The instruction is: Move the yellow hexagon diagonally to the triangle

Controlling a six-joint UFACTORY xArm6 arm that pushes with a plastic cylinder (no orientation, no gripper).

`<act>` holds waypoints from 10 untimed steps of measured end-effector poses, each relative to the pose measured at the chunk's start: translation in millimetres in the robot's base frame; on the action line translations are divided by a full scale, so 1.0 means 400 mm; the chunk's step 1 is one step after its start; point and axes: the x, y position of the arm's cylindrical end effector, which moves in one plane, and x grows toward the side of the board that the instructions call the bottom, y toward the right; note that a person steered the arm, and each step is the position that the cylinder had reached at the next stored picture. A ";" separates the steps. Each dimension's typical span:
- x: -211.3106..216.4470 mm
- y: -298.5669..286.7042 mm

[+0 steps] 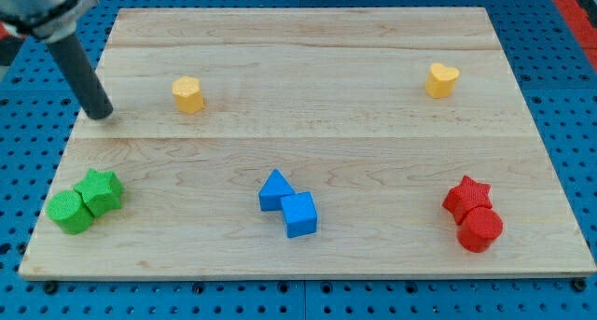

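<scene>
Around the blue cube [300, 215], green blocks [84, 201] lie far left, red blocks [473, 214] right, yellow heart [442, 79] upper right.

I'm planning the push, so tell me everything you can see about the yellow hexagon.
The yellow hexagon is a small, chunky, matte block with a flat top and faceted sides, plain yellow throughout. It sits flat on the wooden board in the view's upper left, touching no other block. My tip stands apart from it on the view's left, slightly lower in the view.
</scene>
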 end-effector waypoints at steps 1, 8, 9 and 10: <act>-0.094 0.168; -0.019 0.592; 0.007 0.423; 0.049 0.297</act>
